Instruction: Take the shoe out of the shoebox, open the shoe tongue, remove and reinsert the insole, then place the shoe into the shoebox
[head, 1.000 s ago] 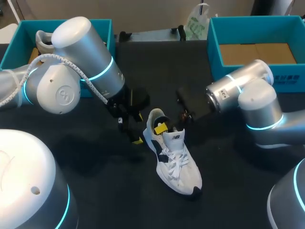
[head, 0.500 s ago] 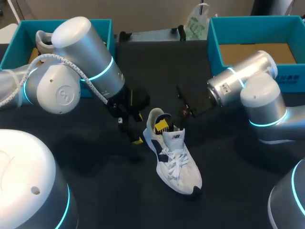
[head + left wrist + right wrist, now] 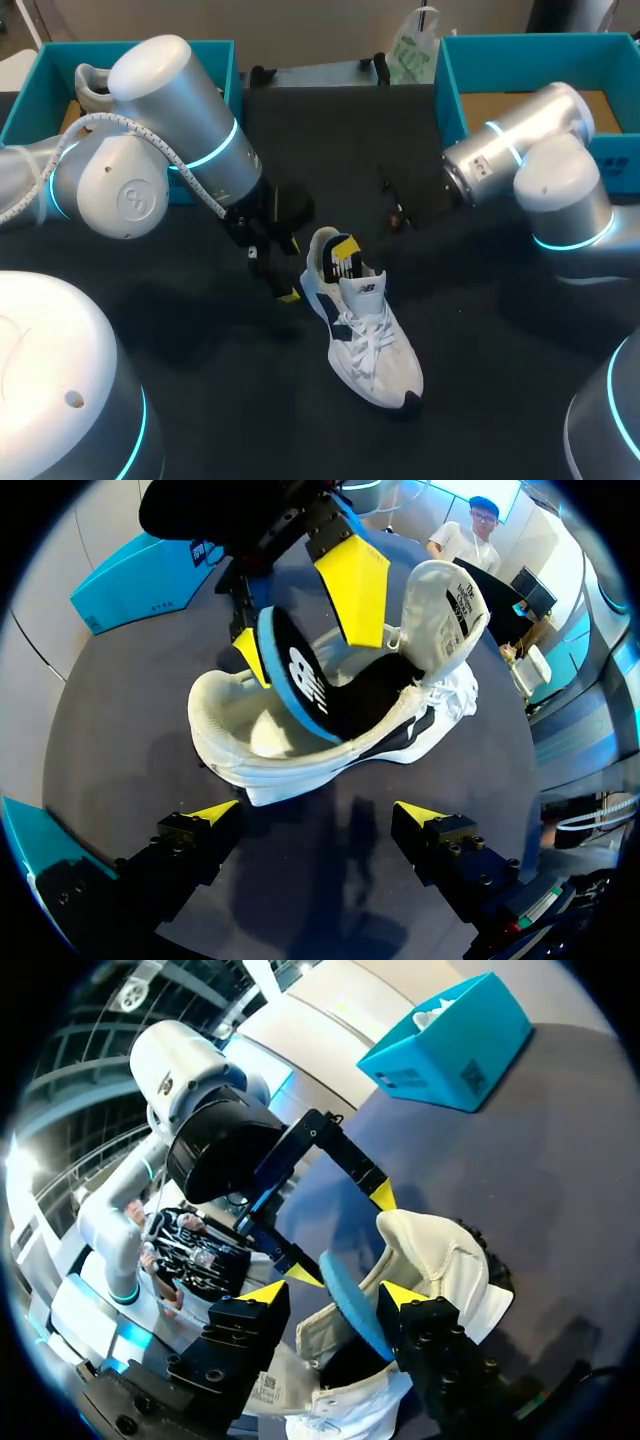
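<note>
From above, we see the white sneaker with navy trim (image 3: 368,335) lying on its sole on the dark worktop (image 3: 480,350), out of both boxes, toe toward us. A blue-edged black insole (image 3: 345,262) stands up out of its opening. Our left gripper (image 3: 290,270) sits just beside the heel, jaws spread and holding nothing. Our right arm (image 3: 520,170) comes in from the right. At the far right stands a teal open shoebox (image 3: 450,100) with a bare brown floor. A second teal box (image 3: 215,60) at the far left holds another pale shoe (image 3: 88,88).

In the left wrist view, the jaws are wide apart over bare worktop and the sneaker lies ahead of them, heel nearest. Its white tongue (image 3: 450,600) is pulled up and forward. The insole rises tilted from the heel cup, inside our right gripper (image 3: 300,625), which reaches down from beyond.

In the right wrist view, the insole's blue edge runs between the right gripper's jaws, closer to one side. They do not pinch it. The left gripper hangs open just beyond the heel collar.
</note>
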`<state>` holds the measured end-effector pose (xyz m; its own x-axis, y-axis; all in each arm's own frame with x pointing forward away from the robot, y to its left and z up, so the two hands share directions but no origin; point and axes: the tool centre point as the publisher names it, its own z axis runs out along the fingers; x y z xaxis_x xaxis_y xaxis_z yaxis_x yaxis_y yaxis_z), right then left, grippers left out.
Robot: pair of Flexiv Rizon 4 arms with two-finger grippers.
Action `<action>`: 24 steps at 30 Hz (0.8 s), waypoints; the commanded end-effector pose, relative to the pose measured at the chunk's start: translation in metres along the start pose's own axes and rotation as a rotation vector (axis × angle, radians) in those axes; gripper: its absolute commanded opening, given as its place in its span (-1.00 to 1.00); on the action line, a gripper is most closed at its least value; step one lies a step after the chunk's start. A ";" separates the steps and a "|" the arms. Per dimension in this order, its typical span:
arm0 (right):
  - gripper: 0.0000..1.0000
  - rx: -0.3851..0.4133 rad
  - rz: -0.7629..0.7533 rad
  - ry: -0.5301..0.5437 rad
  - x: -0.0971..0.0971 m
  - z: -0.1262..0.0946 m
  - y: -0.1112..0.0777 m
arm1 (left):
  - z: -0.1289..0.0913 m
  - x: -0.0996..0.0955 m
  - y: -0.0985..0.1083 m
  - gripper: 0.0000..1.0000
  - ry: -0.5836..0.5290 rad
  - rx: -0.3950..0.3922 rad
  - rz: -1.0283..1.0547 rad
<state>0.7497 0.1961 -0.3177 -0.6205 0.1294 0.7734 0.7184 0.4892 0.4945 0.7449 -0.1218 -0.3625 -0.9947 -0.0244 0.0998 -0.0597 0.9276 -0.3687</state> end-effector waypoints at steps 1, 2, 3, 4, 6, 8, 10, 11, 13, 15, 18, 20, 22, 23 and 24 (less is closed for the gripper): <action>0.18 0.006 0.004 -0.010 0.002 -0.006 0.001 | 0.001 0.000 0.000 1.00 -0.001 -0.002 0.000; 0.22 0.007 0.005 -0.012 0.002 -0.007 0.001 | 0.001 0.000 0.000 1.00 -0.001 -0.002 0.000; 0.25 0.008 0.007 -0.015 0.001 -0.008 0.001 | 0.001 0.000 0.000 1.00 -0.001 -0.002 0.000; 0.27 0.007 0.009 -0.019 0.001 -0.009 0.002 | 0.001 0.000 0.000 1.00 -0.001 -0.002 0.000; 0.29 0.010 0.013 -0.030 0.000 -0.011 0.002 | 0.001 0.000 0.000 1.00 -0.001 -0.002 0.000; 0.29 0.010 0.019 -0.045 0.000 -0.014 0.002 | 0.001 0.000 0.000 1.00 -0.001 -0.002 0.000; 0.28 0.012 0.026 -0.064 -0.001 -0.016 0.003 | 0.001 0.000 0.000 1.00 -0.001 -0.002 0.000; 0.28 0.012 0.028 -0.069 -0.001 -0.017 0.004 | 0.001 0.000 0.000 1.00 -0.001 -0.002 0.000; 0.28 0.018 0.034 -0.092 0.000 -0.020 0.006 | 0.001 0.000 0.000 1.00 -0.001 -0.002 0.000; 0.29 0.027 0.040 -0.109 0.001 -0.021 0.007 | 0.001 0.000 0.000 1.00 -0.001 -0.002 0.000; 0.30 0.034 0.043 -0.119 0.001 -0.023 0.009 | 0.001 0.000 0.000 1.00 -0.001 -0.002 0.000; 0.30 0.038 0.044 -0.123 0.002 -0.024 0.010 | 0.001 0.000 0.000 1.00 -0.001 -0.002 0.000; 0.31 0.040 0.048 -0.130 0.001 -0.026 0.011 | -0.001 -0.001 0.001 1.00 -0.002 -0.002 0.001; 0.33 0.041 0.050 -0.133 0.001 -0.027 0.011 | -0.003 -0.003 0.002 1.00 -0.002 -0.001 0.000; 0.34 0.040 0.052 -0.137 0.001 -0.028 0.011 | -0.004 -0.004 0.003 1.00 -0.002 0.000 0.000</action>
<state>0.7677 0.1797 -0.3042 -0.6213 0.2615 0.7386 0.7384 0.5108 0.4403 0.7471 -0.1208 -0.3621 -0.9950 -0.0266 0.0961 -0.0604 0.9278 -0.3681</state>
